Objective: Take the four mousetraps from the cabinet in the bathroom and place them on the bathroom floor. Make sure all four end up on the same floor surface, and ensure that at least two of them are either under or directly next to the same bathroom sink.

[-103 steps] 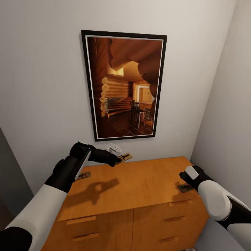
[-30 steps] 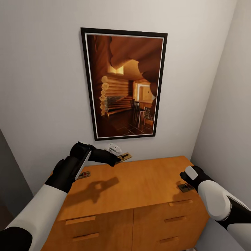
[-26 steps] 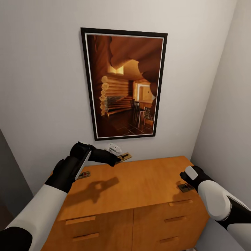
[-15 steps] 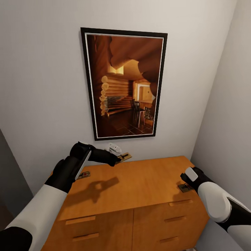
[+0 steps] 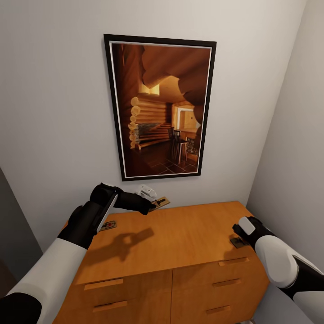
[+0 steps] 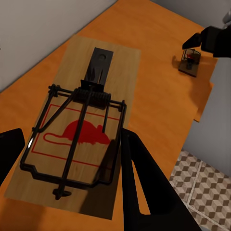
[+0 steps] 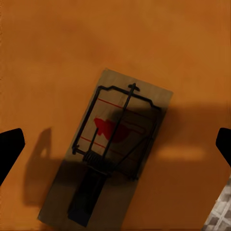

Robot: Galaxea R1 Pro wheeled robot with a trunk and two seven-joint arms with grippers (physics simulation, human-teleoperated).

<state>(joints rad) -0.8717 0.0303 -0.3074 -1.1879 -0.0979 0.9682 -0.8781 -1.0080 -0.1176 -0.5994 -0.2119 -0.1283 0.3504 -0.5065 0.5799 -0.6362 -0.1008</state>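
Mousetraps: one [image 6: 82,130] held clamped in the left gripper [image 5: 150,205] at frame centre above the cabinet [image 5: 180,238]; another [image 7: 108,149] lies flat under the right gripper's [image 5: 237,234] spread jaws at lower right.

Your left gripper [image 6: 67,163] holds a mousetrap [image 6: 82,127] between its dark fingers [image 6: 144,187] above the cabinet [image 6: 154,91]. Another mousetrap [image 6: 189,61] sits at the cabinet's far edge, patterned floor [image 6: 204,185] beyond.
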